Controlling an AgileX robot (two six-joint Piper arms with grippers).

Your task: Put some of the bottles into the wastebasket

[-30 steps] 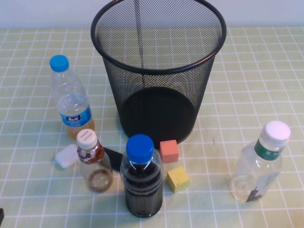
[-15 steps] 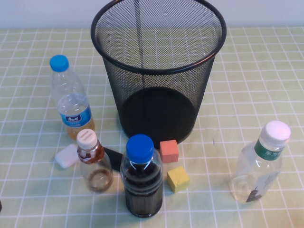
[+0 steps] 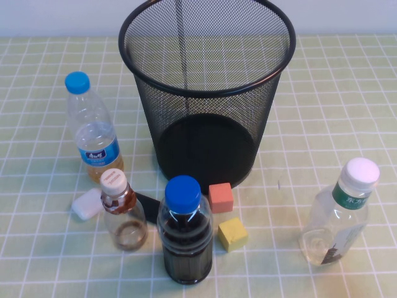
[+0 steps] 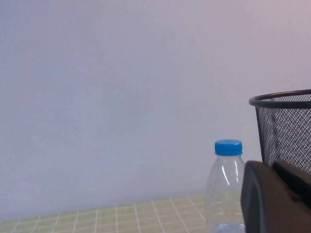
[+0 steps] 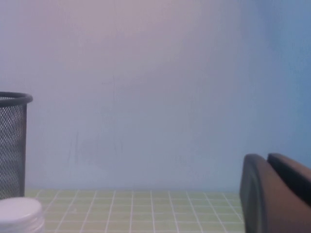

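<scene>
Bottles for disposal stand upright and untouched in the high view: the squat white-capped bottle (image 3: 338, 214) sits alone toward the robot's right, well apart from the wastebasket (image 3: 206, 93), while the small cream-capped bottle (image 3: 123, 211) stands front left, hemmed in by neighbours. Beside it are a dark blue-capped bottle (image 3: 185, 231), a white block (image 3: 86, 203) and a flat black item (image 3: 149, 202); a tall blue-capped bottle (image 3: 92, 130) stands behind it. An orange cube (image 3: 221, 197) and a yellow cube (image 3: 232, 233) lie near the basket's base. The basket appears empty, so the task looks not yet begun. Neither arm shows in this view, suggesting both are parked low at the near edge. Left wrist view: the left gripper (image 4: 277, 196) shows as one dark part only; whether its fingers are spread or pressed together cannot be told. It faces the tall bottle's cap and the basket rim. Right wrist view: the right gripper (image 5: 274, 191) is likewise partly seen, finger state undeterminable, with the white cap low in frame. Judgement: the right-hand bottle offers the clearer approach; the small one risks knocking neighbours.
</scene>
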